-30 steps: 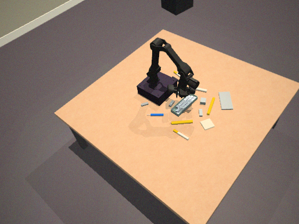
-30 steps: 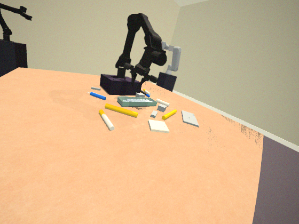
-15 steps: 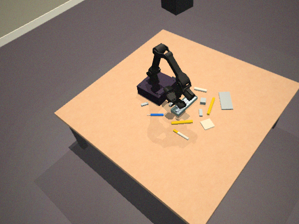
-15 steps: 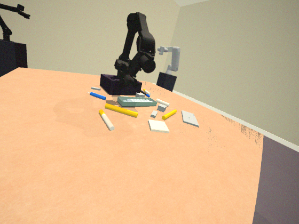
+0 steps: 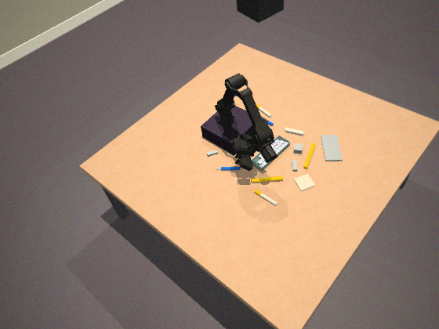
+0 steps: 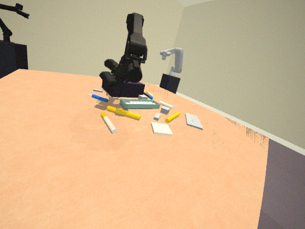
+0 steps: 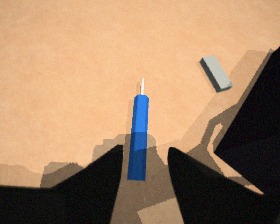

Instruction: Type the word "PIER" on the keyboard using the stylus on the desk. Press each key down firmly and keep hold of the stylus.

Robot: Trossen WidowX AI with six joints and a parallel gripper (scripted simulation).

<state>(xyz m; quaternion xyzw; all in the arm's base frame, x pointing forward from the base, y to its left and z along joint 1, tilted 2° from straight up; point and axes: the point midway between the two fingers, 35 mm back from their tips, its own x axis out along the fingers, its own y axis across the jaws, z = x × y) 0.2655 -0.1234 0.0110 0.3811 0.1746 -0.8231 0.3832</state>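
Note:
The blue stylus (image 5: 230,168) (image 6: 99,97) (image 7: 140,120) with a thin pale tip lies flat on the desk, left of the keyboard in the top and exterior views. In the wrist view its tip points up, away from the fingers. My gripper (image 7: 145,152) is partly open and empty above the stylus, with one fingertip on either side of its blunt rear part. The green keyboard (image 5: 281,145) (image 6: 140,106) with white keys lies partly under the arm in the top view and is outside the wrist view.
A small grey block (image 5: 212,153) (image 6: 97,90) (image 7: 216,73) lies beyond the stylus. A yellow stick (image 5: 267,179) (image 6: 123,113), a white-and-yellow marker (image 5: 268,200) (image 6: 109,124) and a cream pad (image 5: 304,182) (image 6: 162,128) lie in front of the keyboard. Several other small objects lie around it.

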